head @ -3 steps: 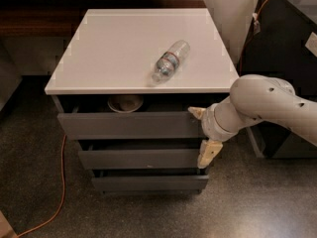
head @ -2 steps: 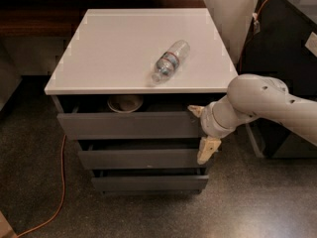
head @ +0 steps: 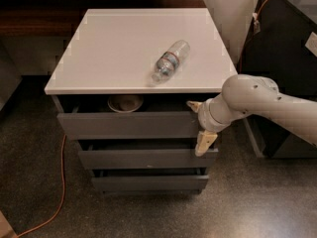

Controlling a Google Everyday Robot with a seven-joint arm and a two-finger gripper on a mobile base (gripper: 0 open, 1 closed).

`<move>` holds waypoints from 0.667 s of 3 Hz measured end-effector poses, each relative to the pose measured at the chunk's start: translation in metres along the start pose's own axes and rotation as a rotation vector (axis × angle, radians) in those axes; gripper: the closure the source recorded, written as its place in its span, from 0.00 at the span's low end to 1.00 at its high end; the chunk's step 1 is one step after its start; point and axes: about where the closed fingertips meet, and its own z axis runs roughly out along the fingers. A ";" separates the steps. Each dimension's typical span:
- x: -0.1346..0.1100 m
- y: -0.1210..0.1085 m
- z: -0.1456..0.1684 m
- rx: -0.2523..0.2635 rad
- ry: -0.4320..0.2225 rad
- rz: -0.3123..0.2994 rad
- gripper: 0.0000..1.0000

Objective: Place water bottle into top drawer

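The water bottle point(head: 170, 60) lies on its side on the cabinet's white top point(head: 114, 43), toward the front right. The top drawer point(head: 129, 125) is pulled out a little, and a bowl point(head: 125, 103) shows in the gap. My gripper point(head: 199, 124) is at the right end of the drawer front. One fingertip point(head: 194, 104) is at its upper edge and the other fingertip point(head: 204, 144) hangs below it, so the fingers are spread apart. The gripper holds nothing and is below and to the right of the bottle.
Two narrower grey drawers point(head: 146, 158) sit below the top one, each slightly out. A dark cabinet point(head: 282, 58) stands close on the right. An orange cable point(head: 62, 182) runs over the floor at the left. A dark wooden shelf point(head: 34, 19) is behind.
The gripper has shifted slightly to the left along the drawer front. The bottle and drawer have not moved.
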 end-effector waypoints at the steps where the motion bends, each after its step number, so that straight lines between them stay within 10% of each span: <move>1: 0.002 -0.018 0.020 0.005 0.000 -0.017 0.00; 2: 0.002 -0.024 0.033 0.000 0.000 -0.011 0.02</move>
